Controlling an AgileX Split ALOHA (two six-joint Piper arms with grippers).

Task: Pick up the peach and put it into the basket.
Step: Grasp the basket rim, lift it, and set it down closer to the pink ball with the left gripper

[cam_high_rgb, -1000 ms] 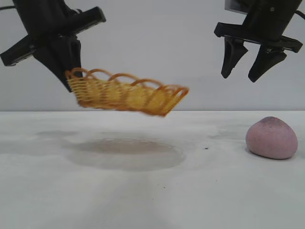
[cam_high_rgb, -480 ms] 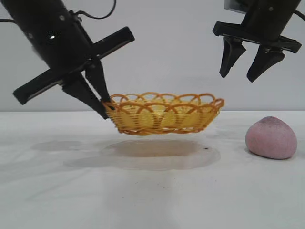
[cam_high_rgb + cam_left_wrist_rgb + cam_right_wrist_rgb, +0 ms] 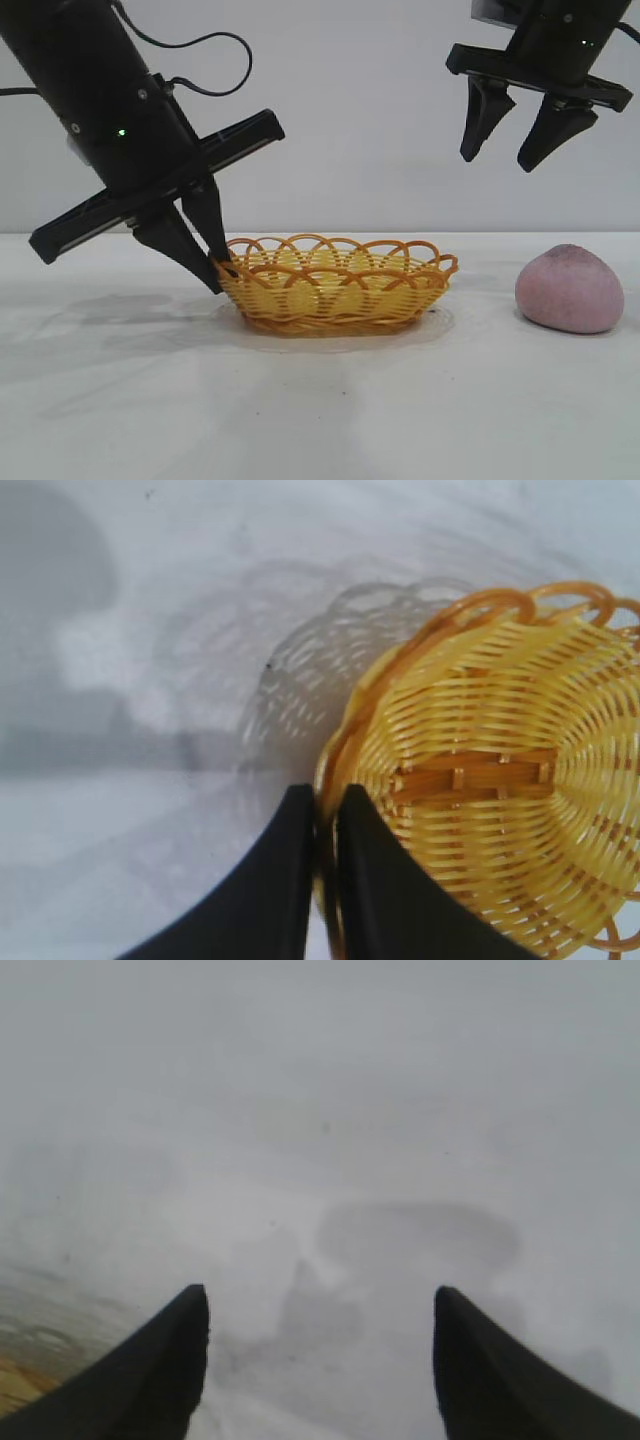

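left end effector (image 3: 213,262) pinched tight on scalloped orange rim of woven yellow basket (image 3: 335,284), sitting on white counter (image 3: 320,410) | right end effector (image 3: 515,122) high, fingers spread, empty | matte pink peach (image 3: 570,288) on counter, well right of basket

The exterior camera looks level across the table (image 3: 320,420) from low and near, the left wrist camera looks down closely on the basket (image 3: 500,780) that both views share, and the right wrist camera faces the table from higher.
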